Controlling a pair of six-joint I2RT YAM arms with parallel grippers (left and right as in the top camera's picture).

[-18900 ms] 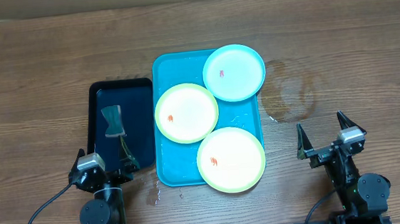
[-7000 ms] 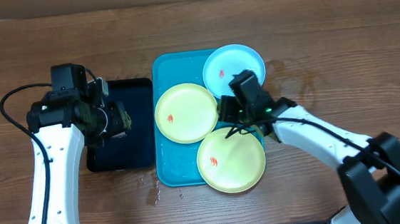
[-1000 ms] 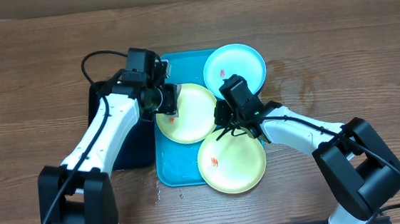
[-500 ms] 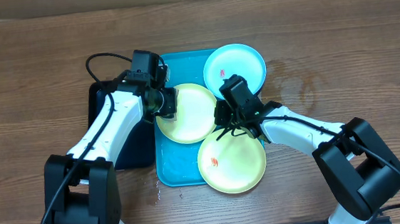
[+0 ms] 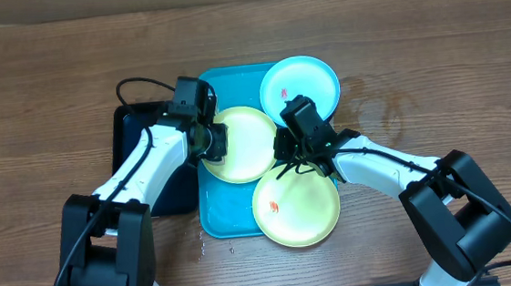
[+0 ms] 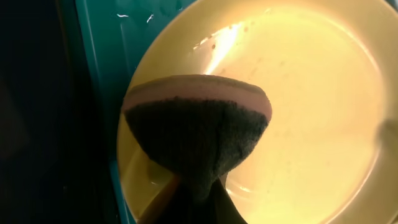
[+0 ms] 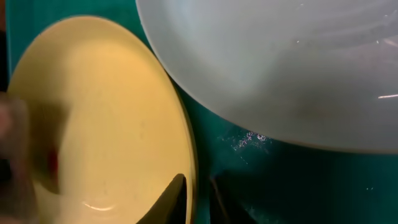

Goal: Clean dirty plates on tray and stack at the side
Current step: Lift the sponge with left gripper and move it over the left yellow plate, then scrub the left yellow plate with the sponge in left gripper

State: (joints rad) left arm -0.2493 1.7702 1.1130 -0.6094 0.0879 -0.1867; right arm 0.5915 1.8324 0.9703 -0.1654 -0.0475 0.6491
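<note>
Three plates lie on the cyan-blue tray (image 5: 211,206): a light cyan plate (image 5: 302,89) at the back, a yellow-green plate (image 5: 247,148) in the middle, and another yellow-green plate (image 5: 297,208) with an orange smear in front. My left gripper (image 5: 213,140) is shut on a dark sponge (image 6: 196,127), which presses on the middle plate's (image 6: 305,93) left part. My right gripper (image 7: 196,200) pinches the middle plate's (image 7: 93,112) right rim, one finger inside the rim and one on the tray (image 7: 292,180) side. The cyan plate (image 7: 280,62) overlaps above it.
A narrower black tray (image 5: 140,184) lies left of the blue tray, under my left arm. Water drops sit on the wood near the blue tray's front left corner. A faint wet ring marks the table right of the cyan plate.
My left gripper has slid the sponge a little toward the front along the middle plate's left side. My right gripper stays at the plate's right rim, its fingers drawn closer.
</note>
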